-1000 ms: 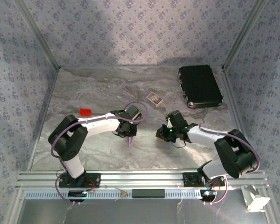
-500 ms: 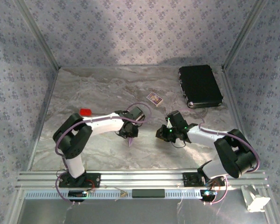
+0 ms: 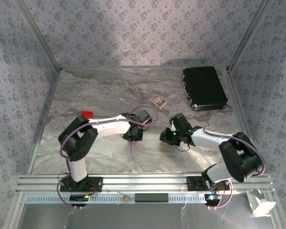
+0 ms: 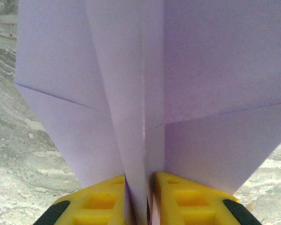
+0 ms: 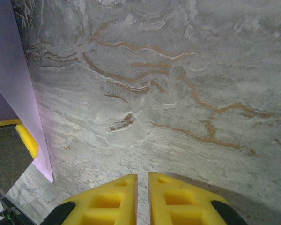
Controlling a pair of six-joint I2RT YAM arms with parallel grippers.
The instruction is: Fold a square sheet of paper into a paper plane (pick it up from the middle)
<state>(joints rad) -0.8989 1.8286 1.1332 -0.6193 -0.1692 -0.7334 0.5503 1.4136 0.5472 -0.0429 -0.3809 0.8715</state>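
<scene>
The paper plane [image 4: 187,70] is smooth pale lilac, sharply creased and pointed. It sits mid-worktop, pinched at its keel by the closed jaws of the left gripper [image 4: 141,204]. Right gripper [image 5: 142,197] jaws nearly together, empty, with bare veined marble worktop [image 5: 192,79] ahead.

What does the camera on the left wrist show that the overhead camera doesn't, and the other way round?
Left wrist: the paper plane up close with its creases, its spine pinched in the left gripper between yellow fingers. Overhead: the right gripper, a black case, a small patterned card and a red block. Both: the lilac plane and the marble table.
</scene>
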